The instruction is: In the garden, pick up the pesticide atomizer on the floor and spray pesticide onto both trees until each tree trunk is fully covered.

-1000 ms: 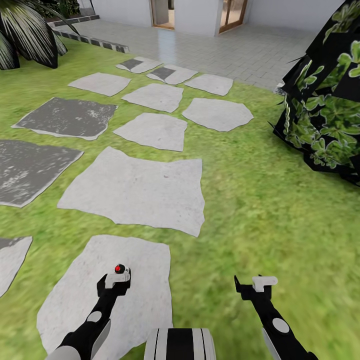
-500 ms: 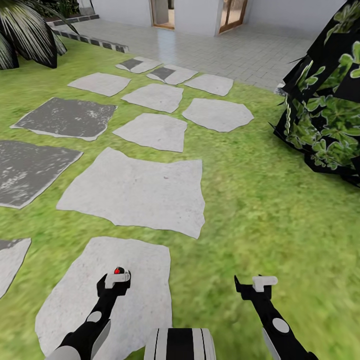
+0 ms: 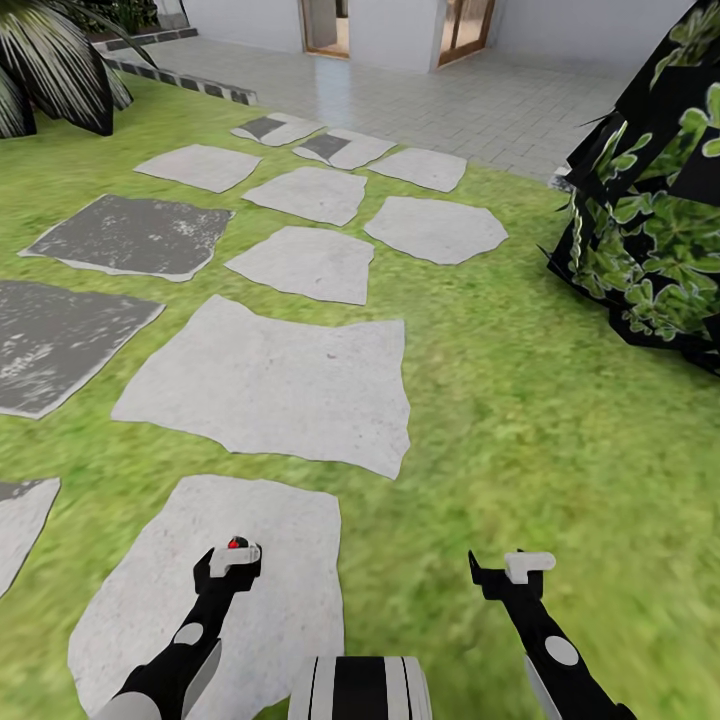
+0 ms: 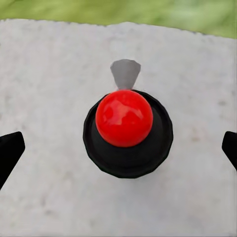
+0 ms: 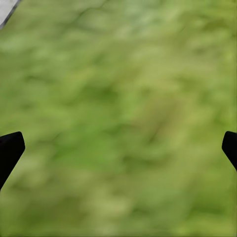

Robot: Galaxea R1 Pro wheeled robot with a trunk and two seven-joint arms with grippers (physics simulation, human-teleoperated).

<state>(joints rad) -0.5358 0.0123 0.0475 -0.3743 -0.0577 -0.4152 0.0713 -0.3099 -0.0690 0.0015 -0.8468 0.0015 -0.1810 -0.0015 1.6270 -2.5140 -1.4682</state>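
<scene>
Even, bright daylight everywhere, with almost no cast shadows on the grass (image 3: 520, 400). Ahead of the left pincer (image 4: 118, 148) the red ball (image 4: 124, 117) carries a soft white glare (small, near its top). Under the right pincer (image 5: 118, 148) the lawn is strongly blurred, out of focus.

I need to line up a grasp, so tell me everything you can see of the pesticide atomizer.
The pesticide atomizer is a small round black body with a glossy red ball on top and a grey nozzle-like tab at one side. It stands upright on a pale stepping stone, seen from above. The left gripper hangs over it, fingertips spread wide apart, touching nothing.
</scene>
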